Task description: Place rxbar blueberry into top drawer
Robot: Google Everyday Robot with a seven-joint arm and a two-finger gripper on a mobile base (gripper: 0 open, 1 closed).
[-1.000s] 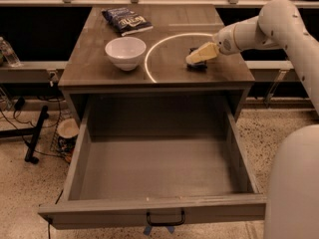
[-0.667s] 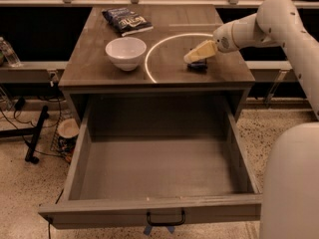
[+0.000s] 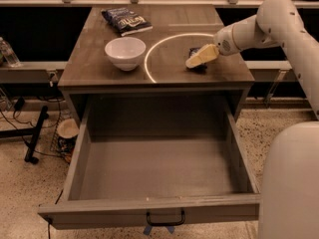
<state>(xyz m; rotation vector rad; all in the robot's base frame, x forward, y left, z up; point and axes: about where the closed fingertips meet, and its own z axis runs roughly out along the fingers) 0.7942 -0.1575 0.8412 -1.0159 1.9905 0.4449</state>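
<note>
cream end effector [image 3: 195, 60] still hovers over rxbar blueberry [image 3: 193, 51].

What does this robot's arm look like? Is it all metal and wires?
No wires show. The arm is smooth, white and rounded, like thick tubes, with a grey disc at the wrist. Its gripper, over the right side of the tabletop, is a cream, tapered wedge.

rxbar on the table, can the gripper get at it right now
Probably yes: the gripper is right at the rxbar on the table, with nothing between them; the bowl and chip bag sit well away.
</note>
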